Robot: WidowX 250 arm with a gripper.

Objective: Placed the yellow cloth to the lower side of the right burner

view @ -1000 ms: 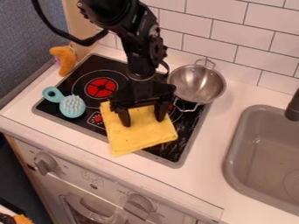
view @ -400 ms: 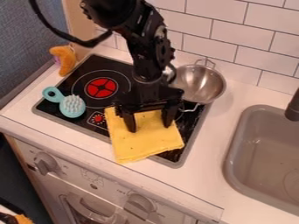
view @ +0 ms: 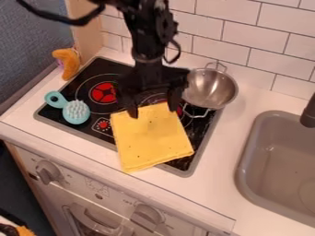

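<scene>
The black gripper (view: 152, 110) hangs over the stove with its two fingers spread wide, at the upper edge of the yellow cloth. Nothing is held between them. Folded into a rectangle, the yellow cloth (view: 151, 138) lies on the lower right part of the black stovetop (view: 84, 102), its bottom corner lapping over the front rim. Behind the gripper, the right burner (view: 157, 97) is partly hidden by the fingers; the cloth lies on its lower side.
A metal colander (view: 210, 88) stands at the stove's back right corner. On the stove's left are a teal brush (view: 75, 112) and, beyond it on the counter, an orange curved toy (view: 69, 63). The grey sink (view: 280, 161) is at the right.
The cloth first shifted slightly down and right along with the gripper. Since then the gripper has moved up and back from it, while the cloth has stayed in place.
</scene>
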